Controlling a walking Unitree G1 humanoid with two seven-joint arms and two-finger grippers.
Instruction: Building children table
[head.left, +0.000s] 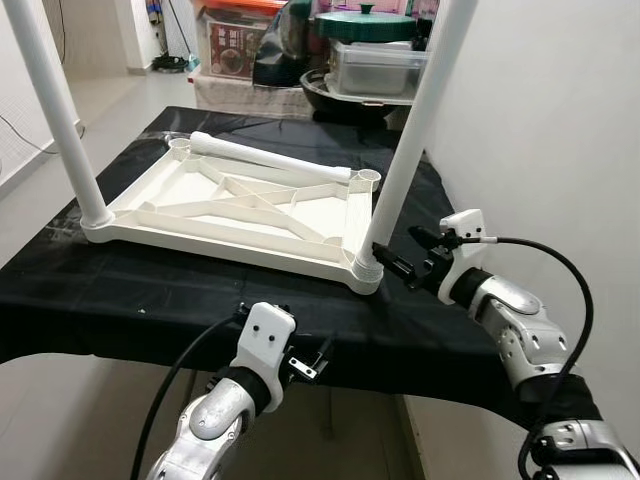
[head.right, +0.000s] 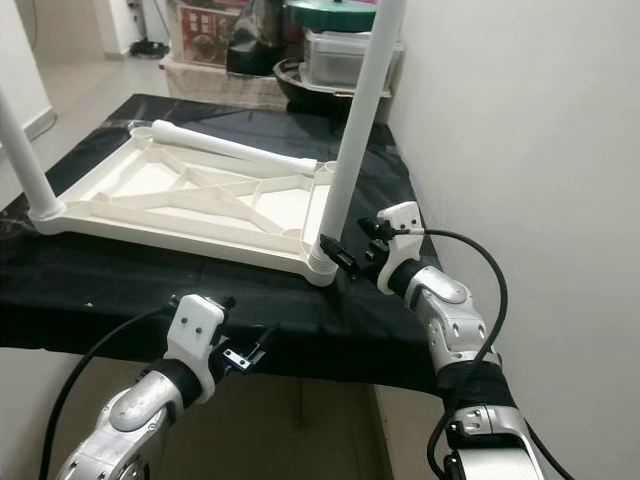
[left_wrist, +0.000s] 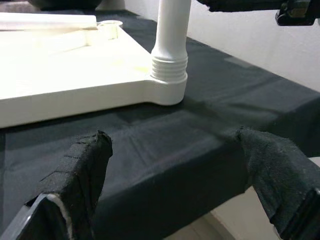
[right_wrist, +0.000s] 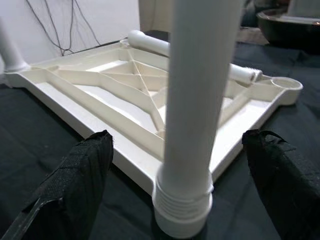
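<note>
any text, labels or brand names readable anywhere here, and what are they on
No text can be read.
Box behind the black table: printed pictures and lettering, too small and blurred to read.
Upturned white tabletop, its legs, both arms: no markings visible.

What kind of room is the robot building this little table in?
Probably a room in someone's home, maybe near a kitchen. Behind the black-covered table sit a green-lidded pot, a dark wok-like pan and a clear storage box, with a tiled floor and plain white wall.
</note>
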